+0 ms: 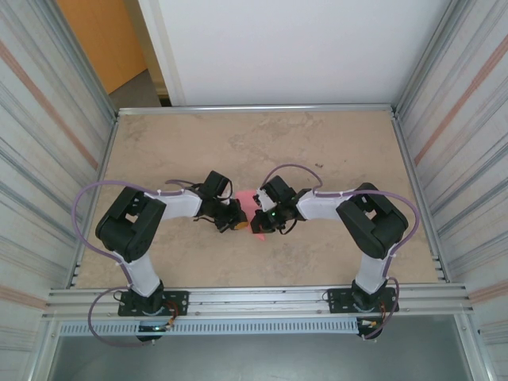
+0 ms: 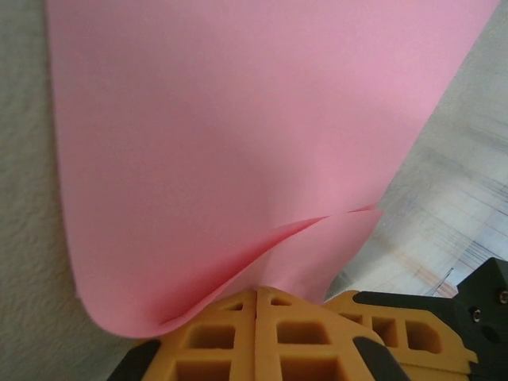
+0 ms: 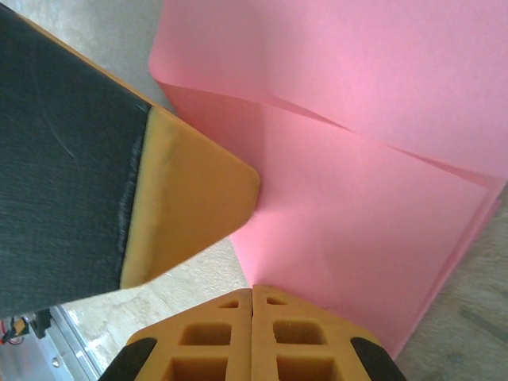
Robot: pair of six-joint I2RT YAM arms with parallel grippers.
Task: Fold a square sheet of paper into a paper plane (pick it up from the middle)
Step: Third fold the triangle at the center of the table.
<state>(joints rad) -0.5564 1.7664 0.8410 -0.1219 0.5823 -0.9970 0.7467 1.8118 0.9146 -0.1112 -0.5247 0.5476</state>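
Note:
The square sheet of paper [image 1: 247, 199] is pink and lies on the table's middle, between my two grippers. My left gripper [image 1: 240, 216] is shut on its edge. In the left wrist view the sheet [image 2: 238, 135] curls over into two loose layers above the closed jaws of my left gripper [image 2: 258, 291]. My right gripper [image 1: 259, 220] is shut on the same sheet from the other side. In the right wrist view the paper [image 3: 365, 182] rises from the closed tips of my right gripper [image 3: 252, 287], and a finger of the left gripper [image 3: 186, 206] presses against it.
The beige table [image 1: 317, 151] is boxed in by corrugated metal walls [image 1: 460, 119] on both sides and a white panel [image 1: 286, 48] at the back. A metal rail [image 1: 262, 300] runs along the near edge by the arm bases.

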